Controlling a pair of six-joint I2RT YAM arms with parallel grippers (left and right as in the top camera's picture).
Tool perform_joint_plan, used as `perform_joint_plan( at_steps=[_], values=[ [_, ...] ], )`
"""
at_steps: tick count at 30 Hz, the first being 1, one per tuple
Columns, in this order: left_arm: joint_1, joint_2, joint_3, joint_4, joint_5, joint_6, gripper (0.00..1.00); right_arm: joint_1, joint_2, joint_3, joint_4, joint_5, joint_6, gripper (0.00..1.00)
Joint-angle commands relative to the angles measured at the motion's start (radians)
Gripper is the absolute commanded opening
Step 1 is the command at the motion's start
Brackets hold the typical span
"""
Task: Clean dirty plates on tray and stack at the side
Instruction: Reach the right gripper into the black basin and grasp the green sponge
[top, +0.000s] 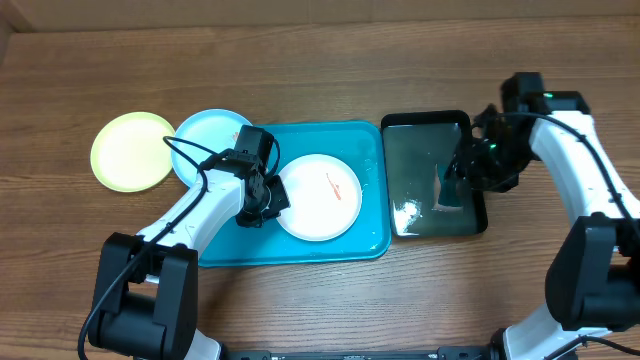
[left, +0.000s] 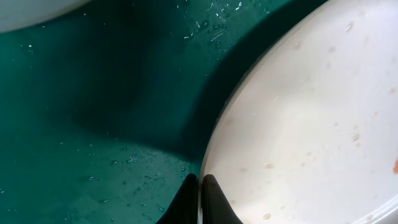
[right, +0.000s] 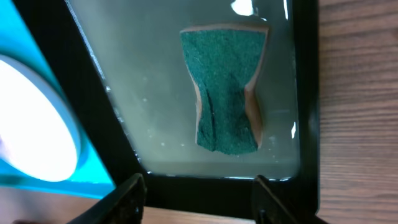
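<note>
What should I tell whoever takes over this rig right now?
Left gripper shut on the white plate rim, inside the turquoise tray.
Right gripper open above the sponge, which lies in the black tray.
Yellow-green plate on the table, light blue plate beside it at the tray's corner; not stacked.
Left: grab sponge, wipe the white plate's orange-red smear, stack.

No legible text, labels, numbers or signs anywhere.
</note>
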Motion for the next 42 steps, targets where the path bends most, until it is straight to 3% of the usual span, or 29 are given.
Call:
perform_joint_plan(
  at_steps=[1,8,27,32,40,42],
  values=[
    [0.005,-0.002,0.014,0.000,-0.016,0.005,0.04,0.052,-0.006,0.018,0.007,0.111,-0.016,0.57],
    [0.005,-0.002,0.014,0.000,-0.019,0.005,0.04,0.136,-0.006,-0.012,0.053,0.231,-0.012,0.62],
    [0.005,-0.002,0.014,0.000,-0.018,0.005,0.04,0.139,-0.005,-0.252,0.446,0.331,0.034,0.62],
    [0.005,-0.002,0.014,0.000,-0.018,0.005,0.04,0.139,-0.005,-0.263,0.447,0.330,0.065,0.54],
    [0.005,-0.002,0.014,0.000,-0.018,0.005,0.05,0.139,-0.005,-0.335,0.512,0.275,0.083,0.52],
    [0.005,-0.002,0.014,0.000,-0.018,0.005,0.04,0.139,-0.005,-0.337,0.520,0.266,0.083,0.47]
  ],
)
